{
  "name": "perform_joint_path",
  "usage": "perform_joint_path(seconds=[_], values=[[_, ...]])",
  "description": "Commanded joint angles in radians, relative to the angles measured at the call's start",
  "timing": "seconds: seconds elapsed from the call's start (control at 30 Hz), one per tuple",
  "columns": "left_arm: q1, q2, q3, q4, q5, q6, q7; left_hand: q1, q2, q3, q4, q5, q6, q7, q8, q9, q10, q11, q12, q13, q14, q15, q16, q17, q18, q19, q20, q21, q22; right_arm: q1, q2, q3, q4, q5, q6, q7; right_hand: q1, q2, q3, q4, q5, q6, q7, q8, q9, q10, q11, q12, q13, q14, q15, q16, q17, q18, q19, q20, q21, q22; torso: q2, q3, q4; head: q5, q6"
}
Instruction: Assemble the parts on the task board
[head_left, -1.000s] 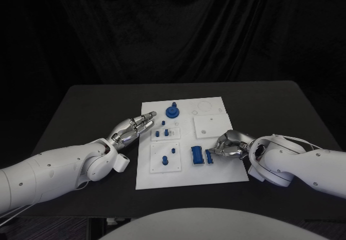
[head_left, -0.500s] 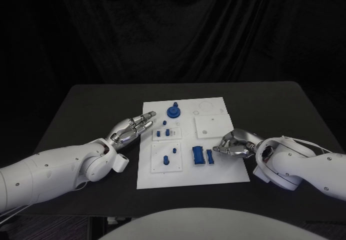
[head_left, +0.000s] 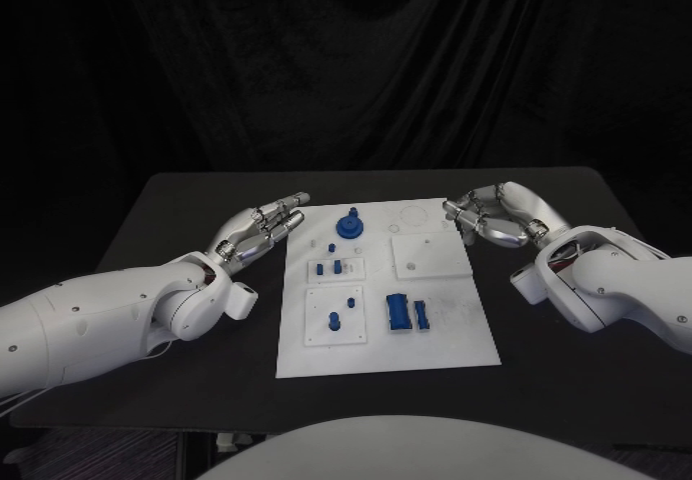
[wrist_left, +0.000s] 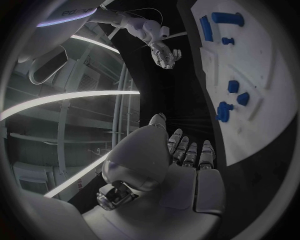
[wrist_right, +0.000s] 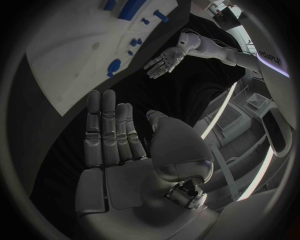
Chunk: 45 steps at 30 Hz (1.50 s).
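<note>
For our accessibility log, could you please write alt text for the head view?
A white task board lies mid-table with small blue parts on it. The left hand and right hand hover open at either side of its far end, holding nothing.

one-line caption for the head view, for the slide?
Both hands open beside the task board, left hand at its left edge, right hand at its far right corner, blue parts resting on it.
</note>
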Motion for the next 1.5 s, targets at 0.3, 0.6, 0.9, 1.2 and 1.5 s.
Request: perform_joint_path(seconds=[0.3, 0.6, 0.9, 1.2, 1.5], values=[[0.013, 0.116, 0.001, -0.095, 0.074, -0.022, 0.200, -0.085, 0.002, -0.062, 0.001, -0.029, -0.094, -0.073, -0.019, -0.011, -0.016, -0.061, -0.055, -0.005, 0.000, -0.032, -0.004, -0.002, 0.025, -0.006, 0.009, -0.004, -0.009, -0.068, 0.066, 0.000, -0.155, 0.403, 0.256, 0.472, -0.052, 0.041, -0.153, 0.003, 0.005, -0.439, -0.101, -0.315, -0.435, -0.732, 0.120, -0.622, -0.558, -0.870, 0.190, -0.561, -0.347, -0.106, -0.914, 0.168, -0.373, -0.876, -0.061, 0.0276, -0.0376, 0.034, 0.000], [-0.009, 0.139, 0.001, -0.114, 0.084, -0.009, 0.200, -0.151, 0.023, -0.075, 0.000, -0.161, -0.118, -0.112, -0.020, -0.012, -0.025, -0.080, -0.086, -0.008, 0.000, -0.027, -0.004, -0.002, 0.024, -0.005, 0.042, -0.004, -0.009, -0.101, 0.086, 0.000, -0.215, 0.438, 0.309, 0.539, -0.006, 0.096, -0.273, 0.002, -0.008, -0.563, -0.159, -0.326, -0.589, -0.785, 0.044, -0.675, -0.720, -0.962, 0.162, -0.595, -0.395, -0.099, -0.939, 0.167, -0.376, -0.947, -0.067, 0.0357, -0.0473, 0.031, 0.000], [-0.011, 0.140, 0.007, -0.111, 0.073, -0.038, -0.005, -0.659, -0.088, 0.045, -0.114, -0.267, -0.203, -0.076, -0.048, -0.040, -0.039, -0.049, -0.148, -0.032, 0.000, -0.025, -0.004, -0.002, -0.034, -0.018, -0.005, -0.015, -0.038, -0.108, 0.096, 0.010, -0.217, 0.426, 0.247, 0.472, -0.704, -0.053, -0.160, -0.194, -0.201, -0.728, -0.142, -0.360, -0.711, -0.825, -0.088, -0.851, -0.865, -1.013, 0.026, -0.682, -0.424, -0.164, -0.971, -0.030, -0.388, -1.032, -0.066, 0.0324, -0.0450, 0.027, 0.010], [-0.019, 0.134, 0.068, -0.038, 0.135, -0.213, -0.050, -0.911, -0.142, 0.099, -0.169, -0.326, -0.245, -0.076, -0.048, -0.040, -0.039, -0.049, -0.179, -0.032, 0.000, -0.025, -0.004, -0.002, -0.062, -0.018, -0.099, -0.015, -0.038, -0.149, 0.156, 0.109, -0.178, 0.587, 0.073, 0.418, -1.002, -0.053, -0.160, -0.290, -0.296, -0.813, -0.142, -0.360, -0.711, -0.825, -0.088, -0.851, -0.865, -1.013, -0.044, -0.682, -0.424, -0.164, -0.971, -0.129, -0.388, -1.032, -0.068, 0.0154, -0.0367, 0.006, 0.097], [-0.033, 0.125, 0.165, 0.079, 0.235, -0.492, -0.123, -1.092, -0.181, 0.138, -0.208, -0.369, -0.274, -0.076, -0.048, -0.040, -0.039, -0.049, -0.251, -0.032, 0.000, -0.025, -0.004, -0.002, -0.154, -0.018, -0.099, -0.015, -0.038, -0.196, 0.227, 0.226, -0.132, 0.776, -0.133, 0.354, -1.076, -0.053, -0.160, -0.290, -0.296, -0.813, -0.142, -0.360, -0.711, -0.825, -0.088, -0.851, -0.865, -1.013, -0.044, -0.682, -0.424, -0.164, -0.971, -0.129, -0.388, -1.032, -0.071, -0.0096, -0.0245, -0.025, 0.226]])
